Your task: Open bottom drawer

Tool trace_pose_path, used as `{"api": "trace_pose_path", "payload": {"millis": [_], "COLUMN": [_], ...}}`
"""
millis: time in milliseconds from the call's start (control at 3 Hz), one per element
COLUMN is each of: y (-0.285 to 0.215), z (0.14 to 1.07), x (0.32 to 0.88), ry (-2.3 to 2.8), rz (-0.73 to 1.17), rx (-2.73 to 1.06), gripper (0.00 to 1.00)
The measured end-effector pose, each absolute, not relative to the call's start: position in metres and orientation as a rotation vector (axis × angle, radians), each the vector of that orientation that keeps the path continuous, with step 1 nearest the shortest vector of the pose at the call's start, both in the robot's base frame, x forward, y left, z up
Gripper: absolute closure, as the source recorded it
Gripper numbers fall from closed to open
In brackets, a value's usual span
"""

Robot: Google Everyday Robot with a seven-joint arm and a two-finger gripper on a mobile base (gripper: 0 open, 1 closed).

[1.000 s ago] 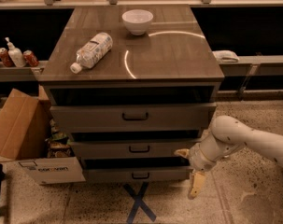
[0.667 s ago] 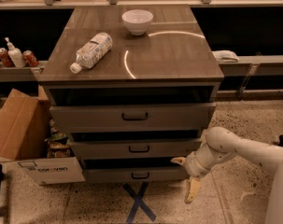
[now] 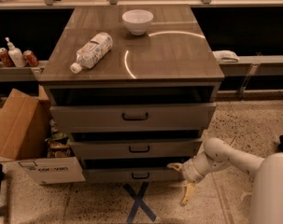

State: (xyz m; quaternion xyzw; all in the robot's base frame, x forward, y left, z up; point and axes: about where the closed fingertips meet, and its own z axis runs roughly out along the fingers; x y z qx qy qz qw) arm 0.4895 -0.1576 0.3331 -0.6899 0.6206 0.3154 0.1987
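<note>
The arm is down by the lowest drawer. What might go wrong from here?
The gripper, open, sits right of the handle on the bottom drawer, not on it, so it may miss or slip off. The cardboard box beside the drawer's left end might get nudged as it slides out. A jolt could roll the bottle lying on top.

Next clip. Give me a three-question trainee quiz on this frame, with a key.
1. True or false: the gripper is shut on the handle of the bottom drawer.
2. What lies on its side on the cabinet top? A) a soda can B) a plastic bottle C) a mug
3. What stands farther back on that top, beyond the bottle?

Key:
1. False. The gripper is open, low near the right end of the drawer front, to the right of the handle.
2. B.
3. A white bowl.
</note>
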Motion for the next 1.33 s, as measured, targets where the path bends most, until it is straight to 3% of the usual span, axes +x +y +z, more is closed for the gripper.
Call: {"api": "trace_pose_path", "payload": {"millis": [1333], "y": [-0.152], "z": [0.253], "x": [0.536], "ry": [1.722], "rz": [0.726], "rx": [-1.880], "gripper": [0.00]}}
